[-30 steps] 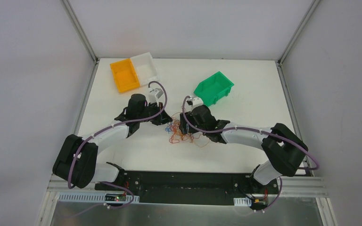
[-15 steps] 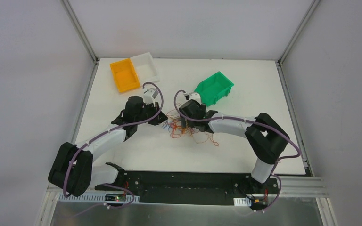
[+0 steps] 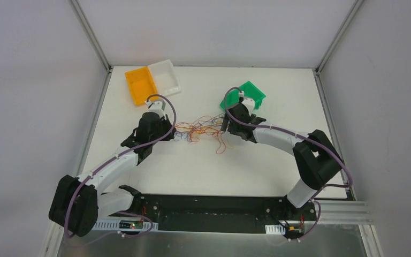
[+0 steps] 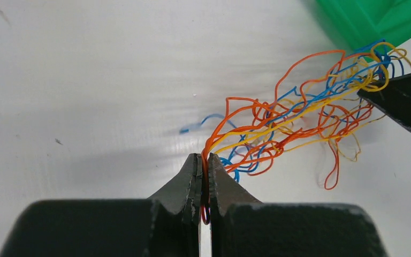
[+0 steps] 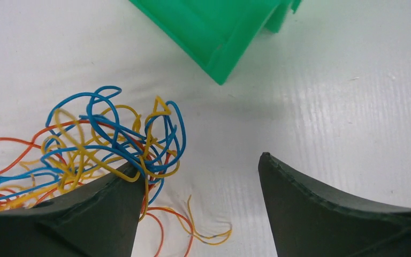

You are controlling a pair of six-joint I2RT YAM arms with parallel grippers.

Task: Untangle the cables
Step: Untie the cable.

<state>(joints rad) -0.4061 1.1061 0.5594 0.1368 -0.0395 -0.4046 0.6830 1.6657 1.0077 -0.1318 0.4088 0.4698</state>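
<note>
The cables (image 3: 198, 129) are thin orange, blue and yellow wires, stretched as a loose tangle between my two grippers at mid-table. My left gripper (image 3: 166, 128) is shut on a few orange and red strands (image 4: 205, 160); the rest fans out to the right (image 4: 299, 115). My right gripper (image 3: 226, 126) is open (image 5: 198, 160). A bunch of blue and yellow loops (image 5: 107, 136) hangs over its left finger (image 5: 85, 214); a few strands reach between the jaws. That finger also shows in the left wrist view (image 4: 404, 101). One orange loop (image 3: 222, 145) trails toward the near side.
A green bin (image 3: 243, 99) stands right behind my right gripper and shows in both wrist views (image 5: 219, 27) (image 4: 374, 19). An orange bin (image 3: 142, 85) and a white bin (image 3: 164, 76) stand side by side at the back left.
The grippers have moved apart: the left to the left, the right back toward the green bin. The clump has been drawn out into a long strand between them.
</note>
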